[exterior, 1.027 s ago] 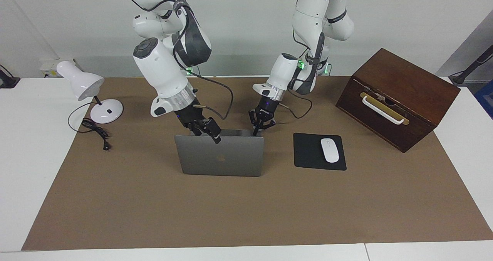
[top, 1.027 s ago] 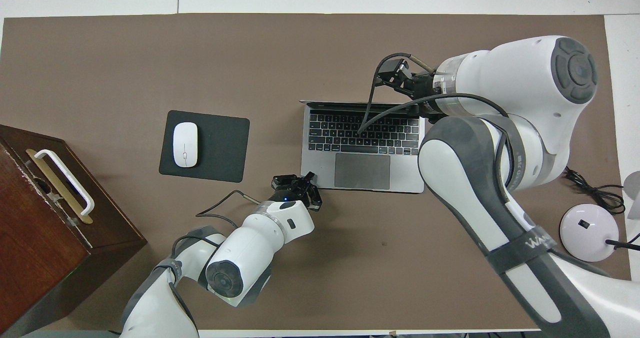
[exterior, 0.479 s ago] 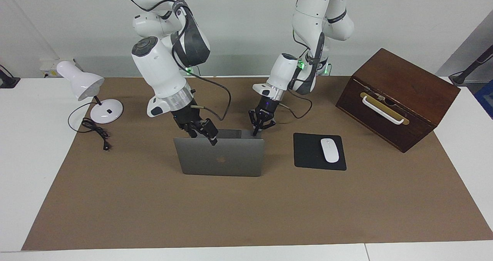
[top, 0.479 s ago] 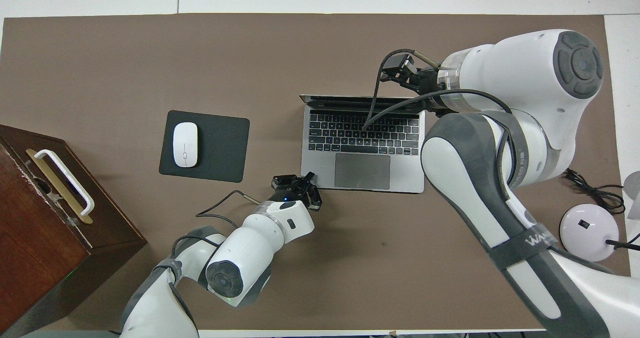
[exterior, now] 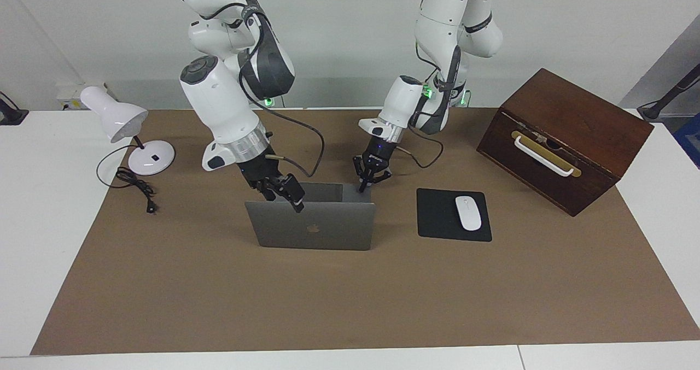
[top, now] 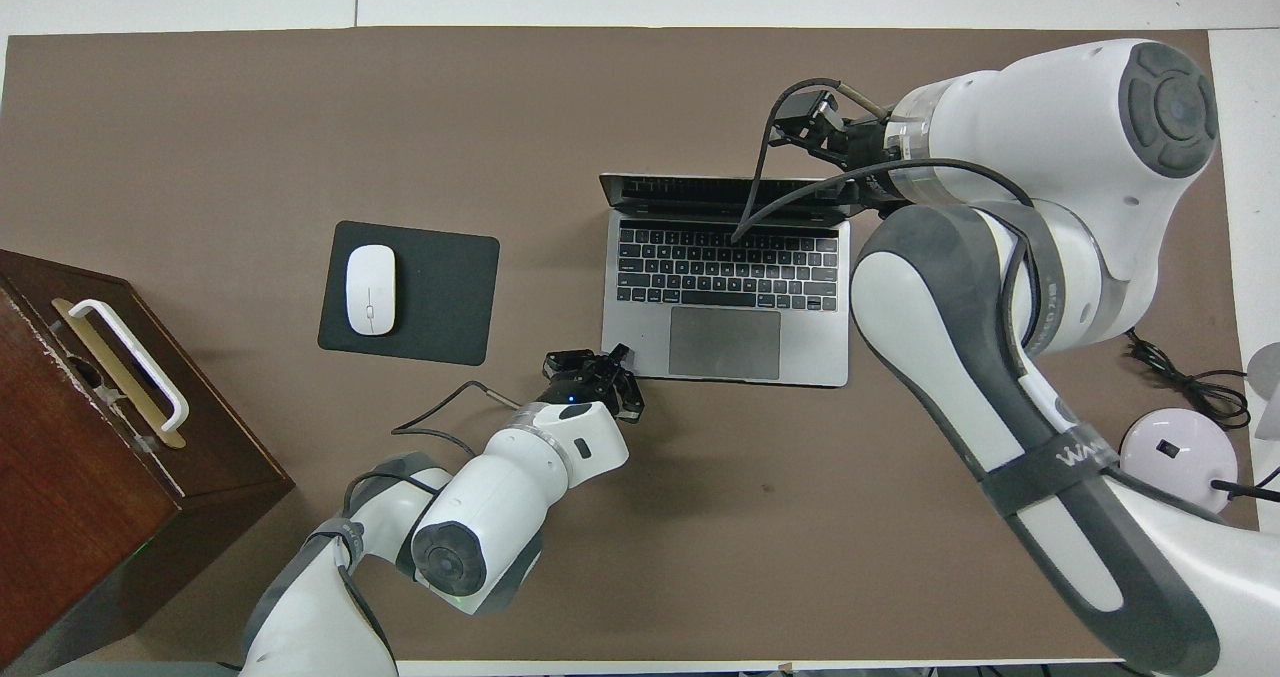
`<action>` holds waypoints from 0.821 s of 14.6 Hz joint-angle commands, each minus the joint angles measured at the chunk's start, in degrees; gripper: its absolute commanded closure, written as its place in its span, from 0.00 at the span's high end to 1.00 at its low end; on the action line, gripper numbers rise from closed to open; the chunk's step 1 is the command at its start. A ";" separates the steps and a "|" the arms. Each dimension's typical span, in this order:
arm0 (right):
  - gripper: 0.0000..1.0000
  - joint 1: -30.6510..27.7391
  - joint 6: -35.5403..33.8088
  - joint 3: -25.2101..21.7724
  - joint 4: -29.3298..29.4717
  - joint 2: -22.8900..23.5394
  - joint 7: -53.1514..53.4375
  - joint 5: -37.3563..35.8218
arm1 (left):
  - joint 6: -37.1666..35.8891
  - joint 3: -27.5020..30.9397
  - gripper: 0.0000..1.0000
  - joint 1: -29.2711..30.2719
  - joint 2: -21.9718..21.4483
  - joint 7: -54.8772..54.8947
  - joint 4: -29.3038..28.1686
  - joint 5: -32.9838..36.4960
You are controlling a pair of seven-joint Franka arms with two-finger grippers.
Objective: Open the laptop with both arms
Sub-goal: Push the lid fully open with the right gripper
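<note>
While on brown mat [exterior: 350,304] over white table [exterior: 33,222], open laptop [exterior: 311,228]: left jaws clenched, right jaws unclear.

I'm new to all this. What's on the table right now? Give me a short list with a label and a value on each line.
laptop: open, lid upright, keyboard showing in the overhead view
right gripper: at the lid's top edge, toward the right arm's end
left gripper: shut, tips at the laptop base's corner nearest the robots
mouse: white, lying on the mouse pad
mouse pad: black, beside the laptop
wooden box: brown, white handle, at the left arm's end
desk lamp: white, at the right arm's end
</note>
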 commanded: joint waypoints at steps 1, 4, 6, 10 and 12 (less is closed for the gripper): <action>0.99 -1.61 -1.07 0.75 4.10 2.57 -1.75 -0.84 | 0.57 0.64 0.00 -0.24 2.64 0.68 0.61 0.33; 0.99 -2.14 -1.25 0.75 4.90 3.28 -2.36 -0.84 | 0.57 0.64 0.00 -0.24 2.64 0.68 0.70 0.33; 0.99 -2.58 -1.33 0.75 4.98 3.28 -2.89 -0.75 | 0.57 0.64 0.00 -0.24 2.64 0.68 0.61 0.41; 0.99 -2.67 -1.33 0.75 4.90 3.28 -3.07 -0.84 | 0.57 0.64 0.00 -0.24 2.64 0.68 0.61 0.41; 0.99 -2.84 -2.12 0.66 4.98 3.28 -4.11 -0.84 | 0.57 0.64 0.00 -0.24 2.64 0.68 0.61 0.33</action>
